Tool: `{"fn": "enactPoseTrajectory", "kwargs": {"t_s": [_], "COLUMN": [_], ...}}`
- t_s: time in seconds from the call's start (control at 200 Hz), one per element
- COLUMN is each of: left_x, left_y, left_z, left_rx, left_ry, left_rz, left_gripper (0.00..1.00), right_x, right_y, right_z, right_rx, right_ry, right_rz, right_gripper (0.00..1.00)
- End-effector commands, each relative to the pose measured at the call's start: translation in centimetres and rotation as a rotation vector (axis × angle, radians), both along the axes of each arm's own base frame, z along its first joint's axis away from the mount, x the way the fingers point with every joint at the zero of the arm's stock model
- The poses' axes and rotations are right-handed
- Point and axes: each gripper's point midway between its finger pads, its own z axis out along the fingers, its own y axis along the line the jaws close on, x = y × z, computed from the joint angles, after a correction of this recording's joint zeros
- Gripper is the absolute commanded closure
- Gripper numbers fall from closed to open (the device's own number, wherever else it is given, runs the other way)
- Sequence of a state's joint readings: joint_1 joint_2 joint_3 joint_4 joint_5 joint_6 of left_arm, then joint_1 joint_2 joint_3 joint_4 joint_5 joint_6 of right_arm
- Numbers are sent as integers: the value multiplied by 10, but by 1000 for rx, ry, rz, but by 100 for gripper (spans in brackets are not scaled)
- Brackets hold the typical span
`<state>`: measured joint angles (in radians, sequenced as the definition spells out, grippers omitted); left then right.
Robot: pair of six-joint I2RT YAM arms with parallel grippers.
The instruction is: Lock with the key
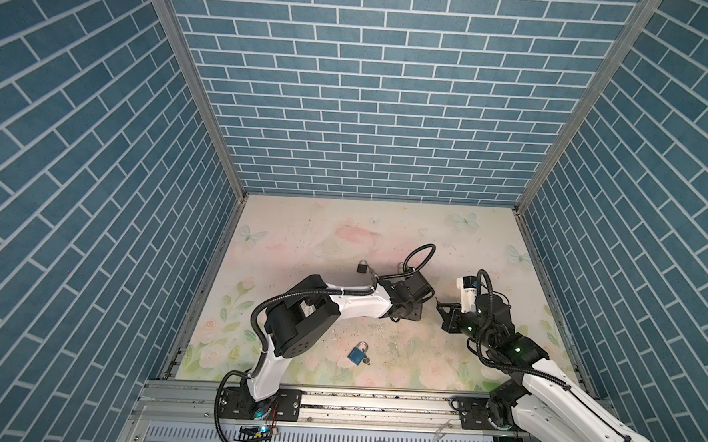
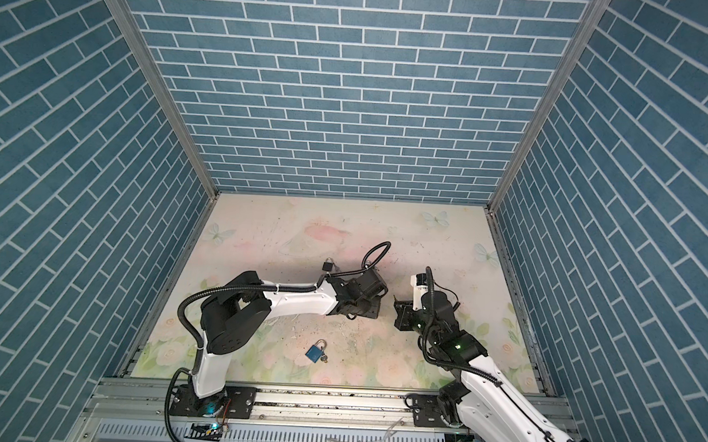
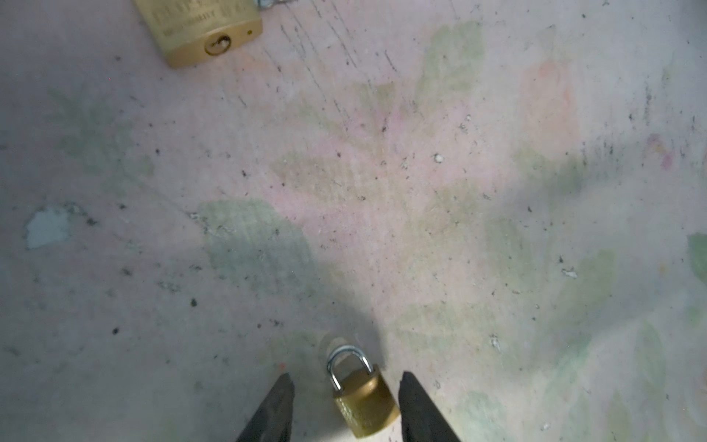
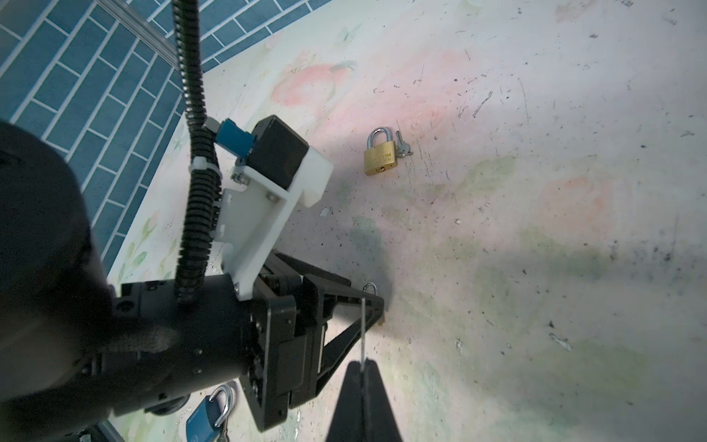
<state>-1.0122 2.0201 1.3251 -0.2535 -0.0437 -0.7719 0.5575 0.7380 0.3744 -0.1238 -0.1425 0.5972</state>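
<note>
While the left gripper [image 3: 347, 376] stands open astride the small padlock [image 3: 363, 405] lying on the mat [image 3: 459, 191], the right gripper [image 4: 362, 369] pinches the key [image 4: 362, 333], tip well above the mat.

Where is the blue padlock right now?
In both top views the blue rectangular padlock lies on the floral mat near the front metal rail, nearer the left arm, with a small key at its base.
</note>
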Motion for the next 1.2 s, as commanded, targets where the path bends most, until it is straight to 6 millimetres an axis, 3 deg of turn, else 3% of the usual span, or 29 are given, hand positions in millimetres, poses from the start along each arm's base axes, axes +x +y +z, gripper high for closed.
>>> {"fn": "enactPoseTrajectory", "kwargs": {"t_s": [0.0,0.16,0.345,0.565,0.715,0.84,1.195], "left_x": [13,42,71,74,65,57,55], "left_y": [9,37,93,174,218,238,251], "left_z": [27,75,136,178,180,175,170], "left_rx": [-27,-33,-54,-122,-129,-130,-142], "left_ry": [-68,-211,-380,-551,-610,-616,-610], "left_rz": [24,85,178,286,350,383,418], "left_gripper": [52,52,51,47,45,44,44], "right_x": [-2,-1,0,3,8,11,18], "right_y": [1,1,4,18,29,36,34], "right_z": [-4,-8,-26,-54,-72,-83,-99], "right_rx": [11,35,68,83,71,65,13], "right_ry": [24,50,142,258,330,370,400], "right_rz": [10,14,45,126,182,218,208], "right_gripper": [100,100,100,100,100,100,100]}}
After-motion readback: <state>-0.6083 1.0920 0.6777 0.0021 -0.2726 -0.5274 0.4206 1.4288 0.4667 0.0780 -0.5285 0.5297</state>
